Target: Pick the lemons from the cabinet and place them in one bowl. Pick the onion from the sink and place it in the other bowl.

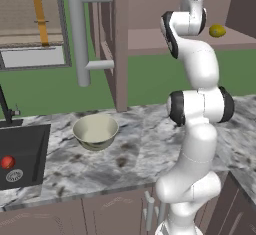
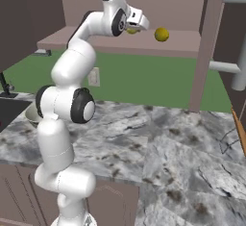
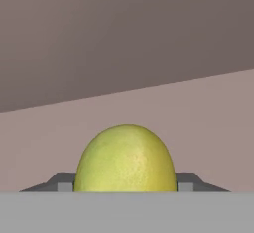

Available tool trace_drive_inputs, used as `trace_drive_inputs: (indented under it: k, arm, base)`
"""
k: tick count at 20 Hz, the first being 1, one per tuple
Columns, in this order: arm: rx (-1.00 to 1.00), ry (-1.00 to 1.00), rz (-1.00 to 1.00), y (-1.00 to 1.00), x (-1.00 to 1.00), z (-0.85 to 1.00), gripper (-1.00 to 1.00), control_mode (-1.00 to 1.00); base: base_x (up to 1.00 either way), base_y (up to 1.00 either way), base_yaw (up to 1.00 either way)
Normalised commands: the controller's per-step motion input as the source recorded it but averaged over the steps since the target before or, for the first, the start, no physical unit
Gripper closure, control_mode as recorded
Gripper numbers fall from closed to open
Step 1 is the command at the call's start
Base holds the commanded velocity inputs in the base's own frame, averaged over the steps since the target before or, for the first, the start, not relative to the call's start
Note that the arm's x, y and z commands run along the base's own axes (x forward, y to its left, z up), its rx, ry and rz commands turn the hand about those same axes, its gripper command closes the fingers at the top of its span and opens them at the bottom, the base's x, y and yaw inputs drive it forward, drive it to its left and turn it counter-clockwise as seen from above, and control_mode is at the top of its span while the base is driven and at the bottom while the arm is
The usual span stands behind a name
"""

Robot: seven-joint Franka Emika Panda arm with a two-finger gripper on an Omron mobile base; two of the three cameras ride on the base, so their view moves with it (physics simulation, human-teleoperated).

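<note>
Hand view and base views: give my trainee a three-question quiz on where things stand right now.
1. True or false: the gripper is shut on a lemon.
2. Where does the second lemon lie? A) sink B) cabinet shelf C) bowl
3. What red thing sits in the sink?

Key:
1. True; the fingers flank it.
2. B; the cabinet shelf.
3. The onion; the bowl holds nothing.

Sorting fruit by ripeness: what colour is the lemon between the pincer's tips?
Yellow-green lemon, best in the hand view.
</note>
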Motion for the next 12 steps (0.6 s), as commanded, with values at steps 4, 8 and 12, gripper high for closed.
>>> trace_drive_inputs:
  k: [4,8,12]
  arm:
    - [0.00,-0.14,-0.03,0.19,-0.10,0.00,1.00,-1.00]
    - [0.02,-0.18,-0.11,0.00,-0.43,0.00,1.00,-1.00]
    - [0.06,-0.09,-0.03,0.03,-0.75,0.00,1.00,-1.00]
  base:
    - [0.00,0.00,0.00]
    - [0.00,0.00,0.00]
    - [0.00,0.00,0.00]
